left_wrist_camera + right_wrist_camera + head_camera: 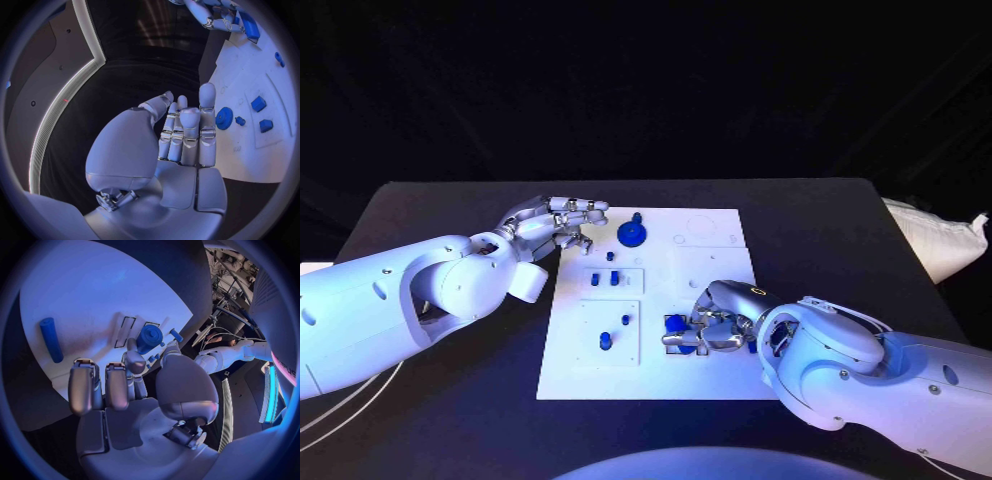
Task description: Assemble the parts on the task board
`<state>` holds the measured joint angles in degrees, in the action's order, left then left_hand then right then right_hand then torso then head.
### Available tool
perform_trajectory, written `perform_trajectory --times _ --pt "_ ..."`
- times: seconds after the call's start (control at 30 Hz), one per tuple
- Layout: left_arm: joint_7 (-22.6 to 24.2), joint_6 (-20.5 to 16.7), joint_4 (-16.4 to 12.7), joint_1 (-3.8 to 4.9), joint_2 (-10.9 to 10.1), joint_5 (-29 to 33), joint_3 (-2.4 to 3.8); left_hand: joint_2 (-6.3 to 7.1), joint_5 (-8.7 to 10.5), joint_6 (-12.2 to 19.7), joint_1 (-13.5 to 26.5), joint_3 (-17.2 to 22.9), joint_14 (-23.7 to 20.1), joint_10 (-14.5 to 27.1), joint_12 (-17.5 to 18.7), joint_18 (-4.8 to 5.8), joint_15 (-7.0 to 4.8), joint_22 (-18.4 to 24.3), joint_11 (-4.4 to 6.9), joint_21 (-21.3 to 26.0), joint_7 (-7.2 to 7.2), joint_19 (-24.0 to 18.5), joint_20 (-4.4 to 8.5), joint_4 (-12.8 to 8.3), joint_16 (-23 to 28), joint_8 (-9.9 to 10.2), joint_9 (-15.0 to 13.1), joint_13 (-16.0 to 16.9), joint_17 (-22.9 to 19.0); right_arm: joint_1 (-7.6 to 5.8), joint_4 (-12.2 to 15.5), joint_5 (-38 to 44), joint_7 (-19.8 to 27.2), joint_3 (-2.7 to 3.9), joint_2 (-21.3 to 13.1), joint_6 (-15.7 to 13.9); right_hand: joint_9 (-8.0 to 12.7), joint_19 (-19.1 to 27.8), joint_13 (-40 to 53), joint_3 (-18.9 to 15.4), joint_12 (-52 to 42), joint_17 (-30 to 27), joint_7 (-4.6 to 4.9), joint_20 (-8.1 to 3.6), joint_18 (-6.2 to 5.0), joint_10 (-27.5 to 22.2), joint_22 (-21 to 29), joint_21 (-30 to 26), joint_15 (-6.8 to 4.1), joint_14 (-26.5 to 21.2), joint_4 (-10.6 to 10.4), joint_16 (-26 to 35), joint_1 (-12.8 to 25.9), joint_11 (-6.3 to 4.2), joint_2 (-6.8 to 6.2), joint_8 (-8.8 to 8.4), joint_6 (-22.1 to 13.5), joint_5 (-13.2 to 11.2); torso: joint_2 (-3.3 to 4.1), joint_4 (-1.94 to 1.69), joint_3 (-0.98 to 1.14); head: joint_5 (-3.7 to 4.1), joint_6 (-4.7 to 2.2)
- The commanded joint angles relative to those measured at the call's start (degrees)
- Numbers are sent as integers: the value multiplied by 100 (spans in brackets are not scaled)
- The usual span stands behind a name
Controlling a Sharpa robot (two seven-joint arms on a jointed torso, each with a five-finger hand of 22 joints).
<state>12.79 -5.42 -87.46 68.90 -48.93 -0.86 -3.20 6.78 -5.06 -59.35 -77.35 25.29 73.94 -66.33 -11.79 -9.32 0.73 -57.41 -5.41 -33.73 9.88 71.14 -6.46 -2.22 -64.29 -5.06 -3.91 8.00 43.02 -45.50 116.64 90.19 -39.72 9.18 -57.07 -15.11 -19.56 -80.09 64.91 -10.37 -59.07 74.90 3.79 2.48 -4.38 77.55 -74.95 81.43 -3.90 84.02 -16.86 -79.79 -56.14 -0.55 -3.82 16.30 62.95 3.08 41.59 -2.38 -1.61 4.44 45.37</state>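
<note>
1. The white task board lies in the middle of the black table, its long side running away from the robot.
2. The left hand hangs over the board's far left corner. In the left wrist view its fingers stand straight and close together, apart from the thumb, with nothing in them.
3. Just beside those fingertips a round blue gear-like part sits on the board; the left wrist view shows it near the fingertips, not touched.
4. Small blue pegs stand in a recessed panel at mid-board, and two more blue pieces lie in the nearer left panel.
5. The right hand hangs well above the board's near right area, fingers curled above blue parts. Whether it grips anything, I cannot tell.
6. In the right wrist view a blue cylinder stands just beyond the right hand's fingers, and a long blue rod lies apart on the board.
</note>
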Motion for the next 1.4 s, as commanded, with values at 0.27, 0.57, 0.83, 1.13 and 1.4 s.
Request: perform_trajectory --times 0.27,0.57,0.83,1.13,1.4 --pt "20 108 -14 1 -12 -33 3 -41 -10 30 3 -45 -58 58 -40 -66 -6 10 1 46 -8 -37 6 9 38 8 2 9 -11 14 308 107 -45 0 -149 -65 -18 -26 43 58 -55 35 -23 -15 90 72 -62 11 -33 330 5 -24 -48 -8 156 23 1 43 0 9 7 -2 11" --pt "12 127 -16 1 -11 -34 2 -44 -11 30 2 -46 -61 60 -42 -67 -6 12 2 50 -8 -39 6 10 41 7 2 10 -17 14 292 246 -45 3 -321 112 -42 -27 51 95 -14 38 -26 -18 90 78 -65 9 -36 330 39 -18 -389 -11 341 15 -3 244 -4 -2 -1 32 5" --pt "-1 148 -9 1 4 -34 1 -44 -11 30 2 -46 -61 60 -42 -67 -6 12 2 50 -8 -39 6 10 41 7 2 10 -17 15 147 314 -51 1 -194 271 -70 -32 105 127 -26 65 -34 -23 91 108 -75 9 -42 336 65 -27 -905 -20 615 12 6 351 -5 -14 -3 38 0" --pt "-22 168 -8 1 13 -34 0 -44 -11 30 2 -46 -61 60 -42 -67 -6 12 2 50 -8 -39 6 10 41 7 2 10 -17 24 -74 283 -54 -31 67 424 -89 -46 160 105 -64 93 -46 -31 95 145 -97 19 -52 342 122 -42 -1180 -30 706 17 24 439 0 -7 -2 26 21" --pt "-26 175 0 1 14 -34 -1 -44 -11 30 2 -46 -61 60 -42 -67 -6 12 2 50 -8 -39 6 10 41 7 2 10 -17 47 -96 354 -46 -52 112 309 -103 -51 196 57 -78 102 -46 -35 97 163 -107 22 -55 343 251 -43 -1470 -33 645 15 29 420 -3 3 -2 40 29"
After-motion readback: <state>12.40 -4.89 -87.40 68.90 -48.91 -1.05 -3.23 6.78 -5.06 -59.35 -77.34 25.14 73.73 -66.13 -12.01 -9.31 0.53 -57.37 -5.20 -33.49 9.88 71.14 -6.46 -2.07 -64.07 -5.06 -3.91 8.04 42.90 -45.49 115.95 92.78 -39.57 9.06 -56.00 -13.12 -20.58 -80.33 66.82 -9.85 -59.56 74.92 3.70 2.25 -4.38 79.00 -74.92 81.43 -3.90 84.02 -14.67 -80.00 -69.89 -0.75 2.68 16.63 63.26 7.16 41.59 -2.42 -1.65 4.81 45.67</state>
